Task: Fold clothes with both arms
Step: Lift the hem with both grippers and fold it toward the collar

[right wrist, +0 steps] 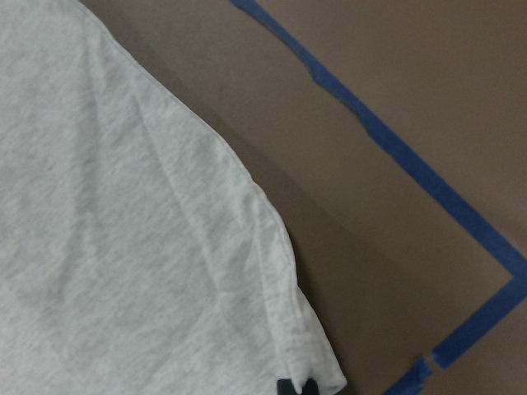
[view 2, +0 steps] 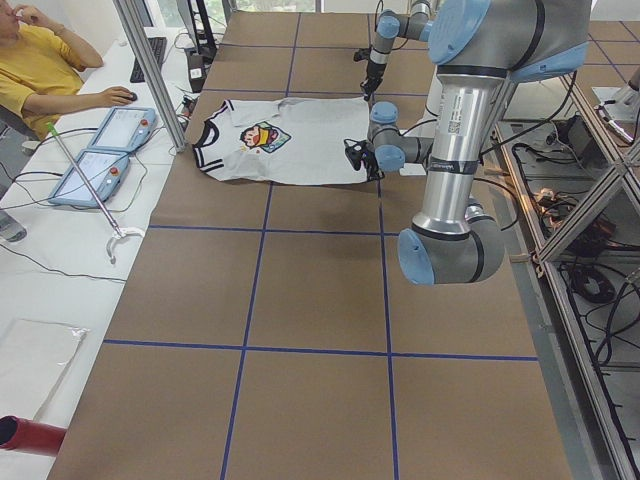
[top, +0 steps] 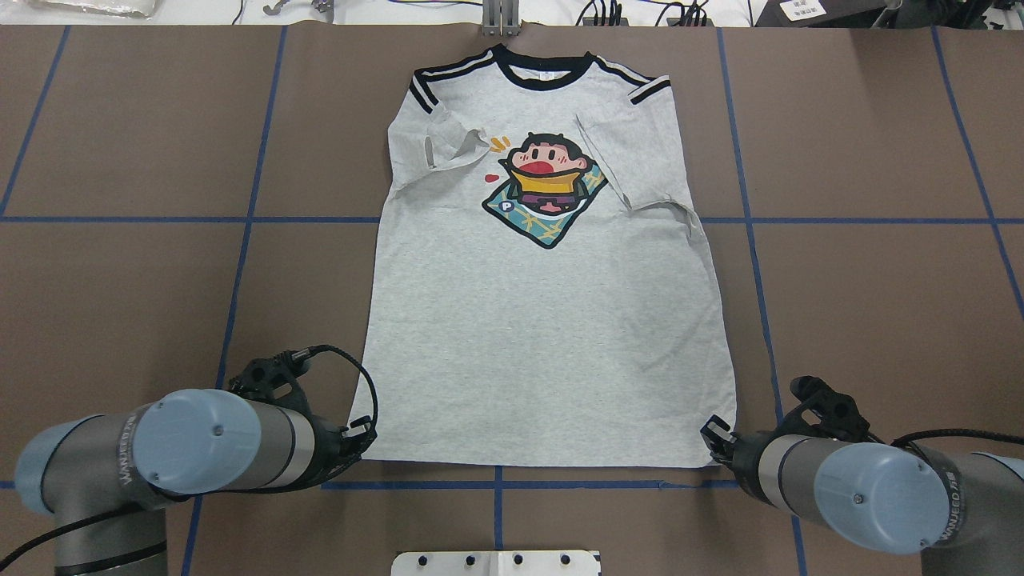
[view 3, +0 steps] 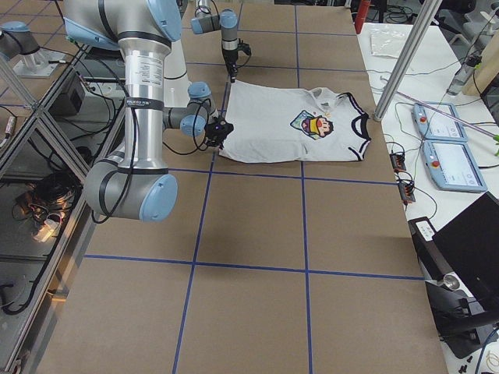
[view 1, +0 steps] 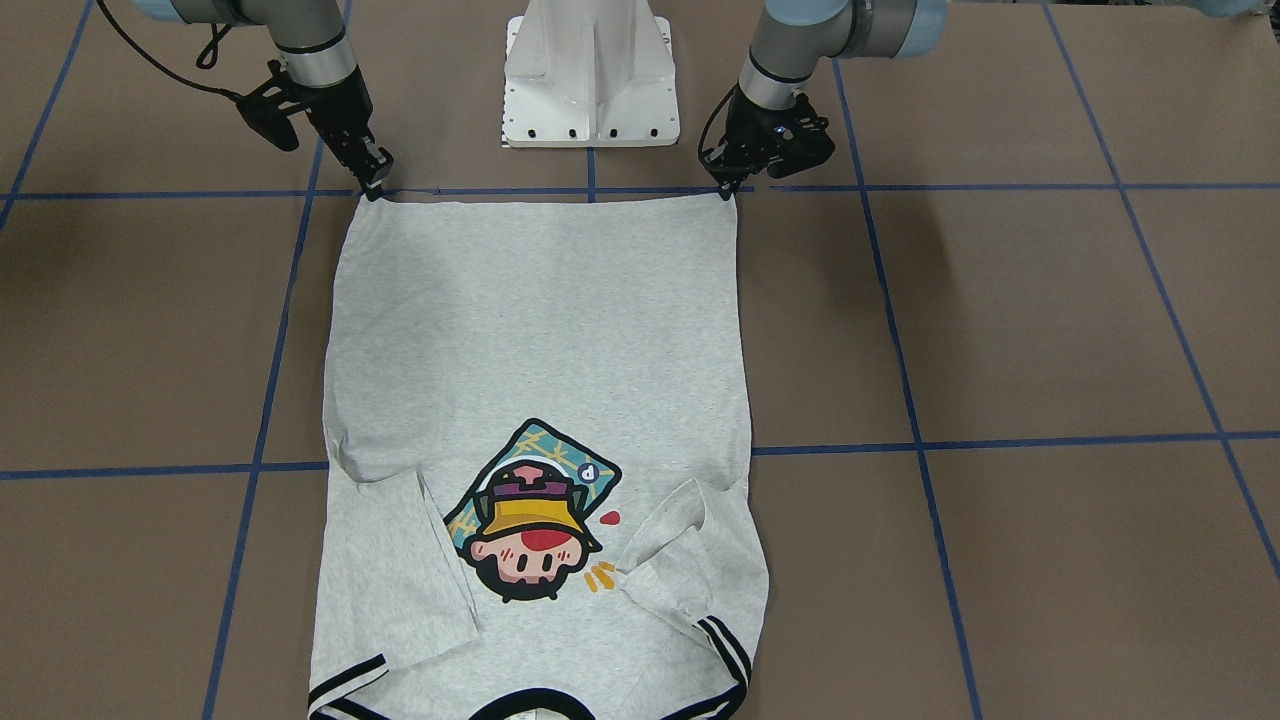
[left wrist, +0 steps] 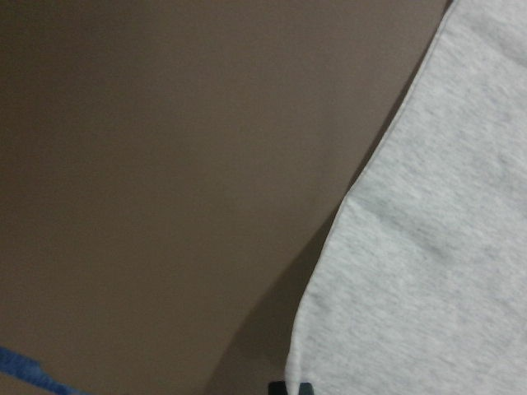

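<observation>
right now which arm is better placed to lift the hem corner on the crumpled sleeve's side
Left. The left gripper is at that corner of the T-shirt, on the same side as the crumpled sleeve; the right gripper is at the opposite hem corner.

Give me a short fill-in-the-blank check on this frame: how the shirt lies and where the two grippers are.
1. The light heather-grey T-shirt with the cartoon print lies flat on the table with its print facing ___.
2. Both of its short sleeves are folded ___ onto the chest.
3. The black left gripper and the black right gripper each sit at a corner of the shirt's ___ hem.

Missing words: up; inward; bottom.
</observation>
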{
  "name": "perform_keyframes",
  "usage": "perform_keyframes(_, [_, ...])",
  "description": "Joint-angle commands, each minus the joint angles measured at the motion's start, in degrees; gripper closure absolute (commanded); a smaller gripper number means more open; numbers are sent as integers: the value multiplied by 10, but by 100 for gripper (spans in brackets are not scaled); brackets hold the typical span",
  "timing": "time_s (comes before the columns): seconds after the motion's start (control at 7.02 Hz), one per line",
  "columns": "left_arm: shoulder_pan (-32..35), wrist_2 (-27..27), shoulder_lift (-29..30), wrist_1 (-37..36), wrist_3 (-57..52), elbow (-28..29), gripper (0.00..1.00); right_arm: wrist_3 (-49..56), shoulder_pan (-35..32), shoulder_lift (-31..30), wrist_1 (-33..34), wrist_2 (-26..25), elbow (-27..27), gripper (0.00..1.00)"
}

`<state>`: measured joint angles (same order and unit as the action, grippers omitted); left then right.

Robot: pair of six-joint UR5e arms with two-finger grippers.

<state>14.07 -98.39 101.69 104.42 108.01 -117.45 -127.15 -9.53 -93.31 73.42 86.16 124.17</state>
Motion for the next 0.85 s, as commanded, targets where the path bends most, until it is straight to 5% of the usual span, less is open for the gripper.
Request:
perform_keyframes(0.0, [-25, 27, -52, 0, 17, -48, 100, 0, 8, 17, 2, -1, 7, 100])
perform_keyframes(0.71, [-87, 46, -86, 1, 96, -96, 100, -1, 78, 13, 2, -4, 43, 100])
